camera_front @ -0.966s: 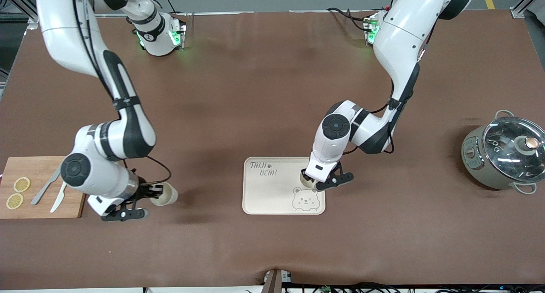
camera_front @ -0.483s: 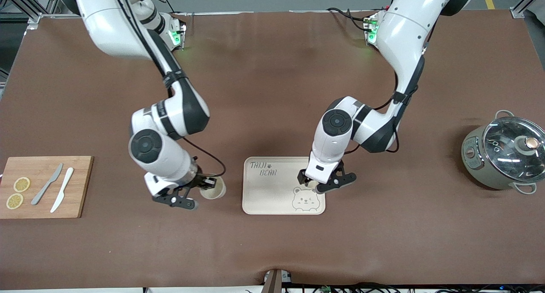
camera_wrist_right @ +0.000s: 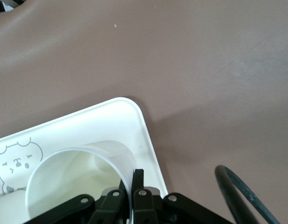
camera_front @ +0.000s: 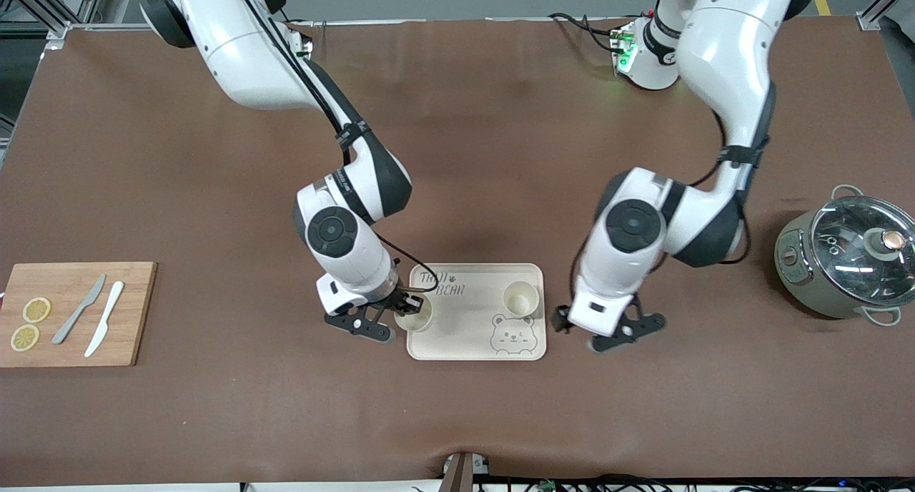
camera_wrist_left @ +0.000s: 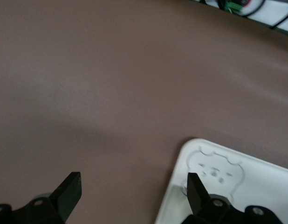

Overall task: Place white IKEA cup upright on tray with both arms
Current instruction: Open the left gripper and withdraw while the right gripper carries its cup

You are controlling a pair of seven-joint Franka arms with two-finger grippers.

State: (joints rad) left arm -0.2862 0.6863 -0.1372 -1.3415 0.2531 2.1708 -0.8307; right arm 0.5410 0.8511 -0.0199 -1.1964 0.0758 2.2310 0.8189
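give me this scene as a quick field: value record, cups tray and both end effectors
tray: cream tray with bear drawing, mid-table
cup one: white cup upright on the tray, released
cup two: second white cup held by its rim over the tray's edge
left end effector: open, over the table beside the tray
right end effector: shut on the second cup's rim
elsewhere: cutting board; lidded pot

Evenly and brightly lit from overhead. Soft shadows on the bench (camera_front: 457, 420) under both arms. Glare on the pot lid (camera_front: 861, 243) at right. Left wrist view blurred throughout; right wrist view sharper.
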